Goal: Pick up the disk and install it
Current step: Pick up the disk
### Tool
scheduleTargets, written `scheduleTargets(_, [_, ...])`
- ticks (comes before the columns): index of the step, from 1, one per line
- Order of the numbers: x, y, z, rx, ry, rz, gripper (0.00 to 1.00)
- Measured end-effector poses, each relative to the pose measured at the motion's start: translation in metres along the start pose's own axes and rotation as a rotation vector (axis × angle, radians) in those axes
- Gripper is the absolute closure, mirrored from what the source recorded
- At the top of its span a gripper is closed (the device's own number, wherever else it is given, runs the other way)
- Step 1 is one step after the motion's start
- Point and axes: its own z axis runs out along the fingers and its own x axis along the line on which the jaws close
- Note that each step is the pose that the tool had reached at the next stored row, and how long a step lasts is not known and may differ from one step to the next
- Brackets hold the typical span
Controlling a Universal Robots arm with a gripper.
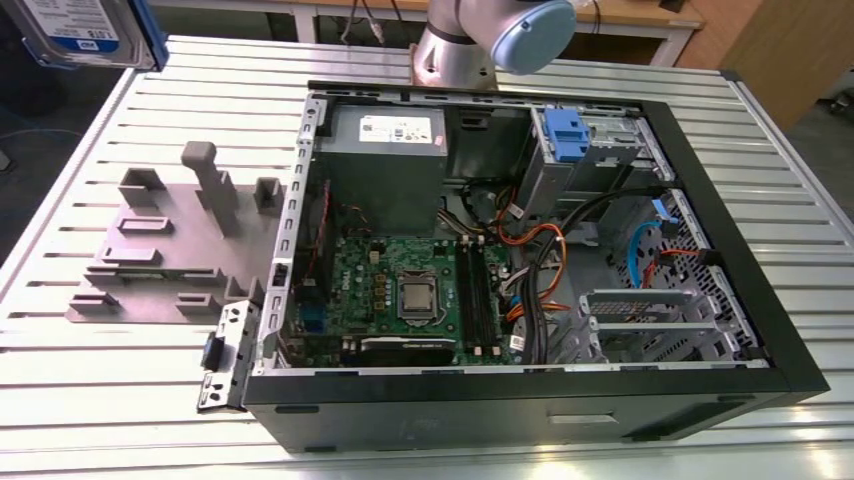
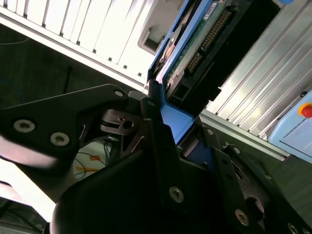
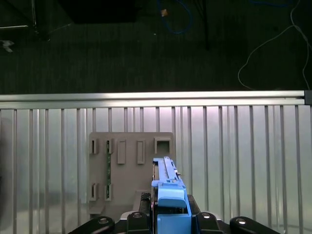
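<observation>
Gripper point(image 3: 169, 215) holds the disk point(image 3: 170, 195) up off the slatted metal table point(image 3: 243, 161). Its black fingers point(image 2: 158, 146) are pinched on the end of the blue carrier, seen in both wrist views. In the first wrist view the disk hangs edge-on above the grey fixture point(image 3: 131, 165), not touching it. In the exterior view the disk is at the exterior view's upper left, label side showing, well apart from the open computer case point(image 1: 534, 400). The drive cage with blue latch point(image 1: 567, 135) sits at the case's far end.
</observation>
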Motion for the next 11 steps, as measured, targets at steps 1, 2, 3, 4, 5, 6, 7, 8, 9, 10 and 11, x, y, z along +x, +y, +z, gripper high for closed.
scheduleTargets(1, [0.0017, -0.0001, 0.0000, 0.0000, 0.0004, 0.000, 0.64])
scheduleTargets(2, [0.0034, -0.0001, -0.0001, 0.0000, 0.0008, 0.000, 0.64])
scheduleTargets(3, [0.0049, -0.0001, -0.0001, 0.0000, 0.0012, 0.000, 0.64])
scheduleTargets(4, [0.0064, -0.0002, -0.0001, 0.0000, 0.0016, 0.000, 0.64])
scheduleTargets(5, [0.0077, -0.0003, -0.0002, 0.0000, 0.0020, 0.000, 0.64])
scheduleTargets(6, [0.0089, -0.0003, -0.0002, 0.0000, 0.0025, 0.000, 0.64])
scheduleTargets(7, [0.0098, -0.0004, -0.0002, 0.0000, 0.0027, 0.000, 0.64])
scheduleTargets(8, [0.0102, -0.0011, -0.0002, 0.0001, 0.0027, 0.000, 0.64])
scheduleTargets(9, [0.0105, -0.0023, -0.0002, 0.0000, 0.0028, 0.000, 0.64])
scheduleTargets(10, [0.0107, -0.0037, -0.0002, 0.0000, 0.0028, 0.000, 0.64])
scheduleTargets(11, [0.0109, -0.0053, -0.0002, 0.0001, 0.0027, 0.000, 0.64])
